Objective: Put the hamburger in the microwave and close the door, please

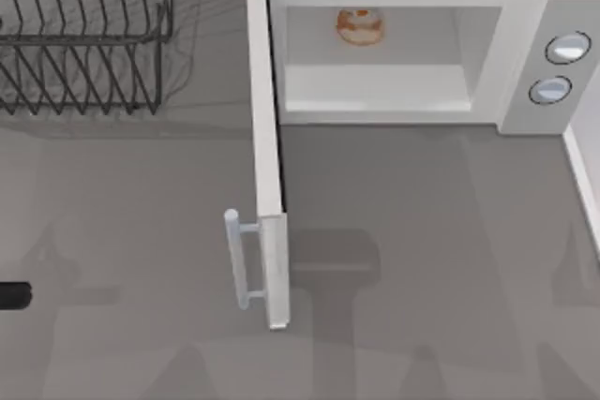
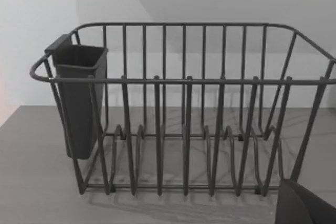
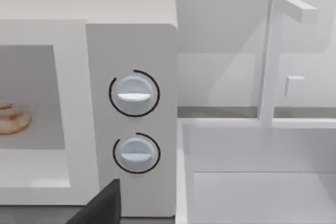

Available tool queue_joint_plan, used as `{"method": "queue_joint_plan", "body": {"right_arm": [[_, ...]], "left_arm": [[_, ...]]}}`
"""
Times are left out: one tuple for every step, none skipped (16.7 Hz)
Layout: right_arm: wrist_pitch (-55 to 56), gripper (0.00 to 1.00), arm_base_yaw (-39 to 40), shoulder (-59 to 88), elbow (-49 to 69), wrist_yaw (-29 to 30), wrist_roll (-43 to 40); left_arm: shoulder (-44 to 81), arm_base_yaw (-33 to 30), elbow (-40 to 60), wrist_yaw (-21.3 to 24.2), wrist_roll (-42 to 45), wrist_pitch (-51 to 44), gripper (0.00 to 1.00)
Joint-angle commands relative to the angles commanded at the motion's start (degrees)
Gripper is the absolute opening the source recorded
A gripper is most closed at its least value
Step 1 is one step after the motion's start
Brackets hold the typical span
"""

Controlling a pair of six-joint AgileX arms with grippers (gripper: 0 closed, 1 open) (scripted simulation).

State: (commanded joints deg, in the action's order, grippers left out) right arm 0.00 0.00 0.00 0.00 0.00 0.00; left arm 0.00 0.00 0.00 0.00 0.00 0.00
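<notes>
The hamburger [image 1: 360, 25] sits inside the microwave [image 1: 403, 7], toward the back left of its pale cavity. In the right wrist view the hamburger [image 3: 11, 118] lies to the side of the microwave's knob panel [image 3: 134, 124]. The door [image 1: 269, 175] stands wide open, swung out towards the table's front, with its bar handle [image 1: 238, 259] on the left face. My left gripper [image 1: 13, 295] shows as a dark tip at the table's left edge, far from the door. A dark part of my right gripper [image 3: 102, 205] shows low in front of the knob panel.
A dark wire dish rack [image 1: 84, 35] stands at the back left; the left wrist view faces the dish rack [image 2: 184, 114] and its cutlery cup [image 2: 79, 98]. A white sink [image 3: 257, 182] with a faucet [image 3: 273, 56] lies right of the microwave.
</notes>
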Motion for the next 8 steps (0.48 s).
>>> {"method": "queue_joint_plan", "body": {"right_arm": [[0.0,1.0,0.0,0.0,0.0,0.0,0.0],[0.0,1.0,0.0,0.0,0.0,0.0,0.0],[0.0,1.0,0.0,0.0,0.0,0.0,0.0],[0.0,1.0,0.0,0.0,0.0,0.0,0.0],[0.0,1.0,0.0,0.0,0.0,0.0,0.0],[0.0,1.0,0.0,0.0,0.0,0.0,0.0],[0.0,1.0,0.0,0.0,0.0,0.0,0.0],[0.0,1.0,0.0,0.0,0.0,0.0,0.0]], "left_arm": [[0.0,0.0,0.0,0.0,0.0,0.0,0.0],[0.0,0.0,0.0,0.0,0.0,0.0,0.0],[0.0,0.2,0.0,0.2,0.0,-0.1,0.0],[-0.2,0.9,0.0,0.9,0.0,-0.5,0.0],[-0.6,2.2,0.1,2.3,0.0,-0.9,0.0],[-1.2,4.0,0.3,4.3,0.0,-1.6,0.0],[-1.7,6.0,0.5,6.5,0.0,-2.3,0.0],[-2.3,8.2,0.7,8.7,0.0,-3.1,0.0]]}}
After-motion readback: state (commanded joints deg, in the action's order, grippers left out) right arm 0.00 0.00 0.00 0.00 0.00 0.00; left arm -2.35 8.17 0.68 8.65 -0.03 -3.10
